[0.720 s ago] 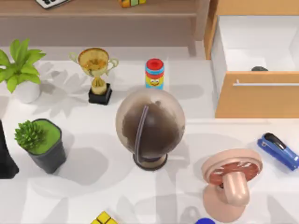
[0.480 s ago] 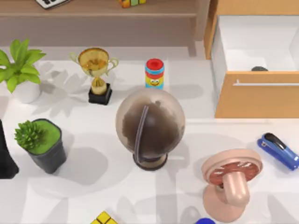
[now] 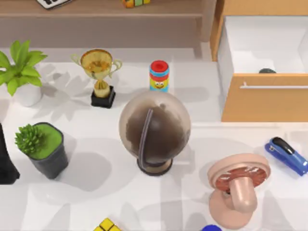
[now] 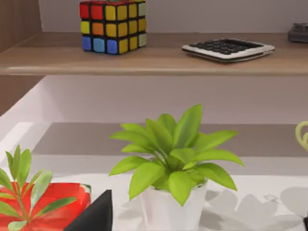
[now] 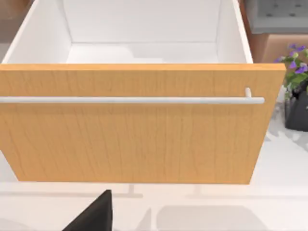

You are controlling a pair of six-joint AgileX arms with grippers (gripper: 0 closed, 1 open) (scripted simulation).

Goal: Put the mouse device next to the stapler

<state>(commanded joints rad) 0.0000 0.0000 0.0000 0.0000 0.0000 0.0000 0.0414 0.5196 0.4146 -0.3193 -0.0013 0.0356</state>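
Note:
The mouse device (image 3: 267,71) is a small dark dome inside the open white drawer (image 3: 260,41), just behind its wooden front at the back right. The blue stapler (image 3: 287,155) with a black top strip lies on the table near the right edge, in front of the drawer. My left arm (image 3: 6,161) is a dark shape at the table's left edge, and a dark part of its gripper (image 4: 94,214) faces a leafy plant (image 4: 168,163). A dark part of my right gripper (image 5: 94,214) sits low before the drawer front (image 5: 134,125) and its handle (image 5: 130,100), which hide the mouse in that view.
A brown globe (image 3: 154,130) stands mid-table, a pink fan-like object (image 3: 238,187) to its front right. A gold trophy (image 3: 100,77) and two potted plants (image 3: 21,72) (image 3: 43,149) stand to the left, a striped toy can behind the globe. A cube (image 3: 108,225) lies at the front edge.

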